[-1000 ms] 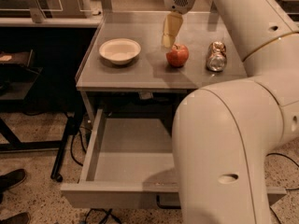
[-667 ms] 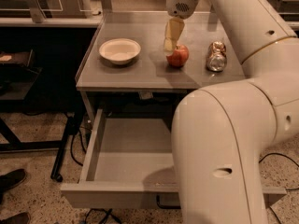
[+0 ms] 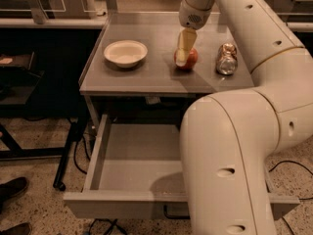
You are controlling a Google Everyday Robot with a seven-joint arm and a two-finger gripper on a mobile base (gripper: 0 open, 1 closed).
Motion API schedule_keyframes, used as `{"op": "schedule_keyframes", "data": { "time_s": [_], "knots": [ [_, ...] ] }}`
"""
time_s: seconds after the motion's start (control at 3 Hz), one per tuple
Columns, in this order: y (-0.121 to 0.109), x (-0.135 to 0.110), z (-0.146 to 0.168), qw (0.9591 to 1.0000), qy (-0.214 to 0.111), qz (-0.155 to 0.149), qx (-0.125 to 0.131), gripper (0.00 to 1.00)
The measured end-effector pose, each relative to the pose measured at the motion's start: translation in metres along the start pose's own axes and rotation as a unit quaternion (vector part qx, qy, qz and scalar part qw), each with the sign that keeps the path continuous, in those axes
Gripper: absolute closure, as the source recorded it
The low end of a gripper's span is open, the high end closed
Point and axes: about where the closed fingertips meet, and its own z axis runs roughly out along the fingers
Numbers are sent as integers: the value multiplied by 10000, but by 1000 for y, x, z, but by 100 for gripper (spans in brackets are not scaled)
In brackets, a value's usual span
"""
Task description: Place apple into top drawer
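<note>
The red apple (image 3: 192,58) stands on the grey tabletop (image 3: 146,77), right of centre. My gripper (image 3: 182,60) hangs down at a slant from the arm and is still above the apple's level, partly covering its left side from view. The apple rests on the table. Below the tabletop the top drawer (image 3: 96,151) is pulled open; the part of its inside that shows holds nothing. Its flat front panel (image 3: 122,204) faces the camera. My big white arm hides the drawer's right part.
A white bowl (image 3: 125,52) sits on the table left of the apple. A shiny metal can (image 3: 226,58) stands to the apple's right. Dark shoes (image 3: 12,187) and cables lie on the floor at the lower left, beside a black stand leg (image 3: 66,155).
My gripper has come down towards the apple but is still above its level. The apple, bowl, can and drawer have not moved.
</note>
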Motion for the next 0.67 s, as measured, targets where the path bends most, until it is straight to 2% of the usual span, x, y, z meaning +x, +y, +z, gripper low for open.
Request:
{"op": "schedule_keyframes", "data": {
  "time_s": [0.67],
  "knots": [
    [-4,20,23,9999,77,70,-111,0]
  ]
}}
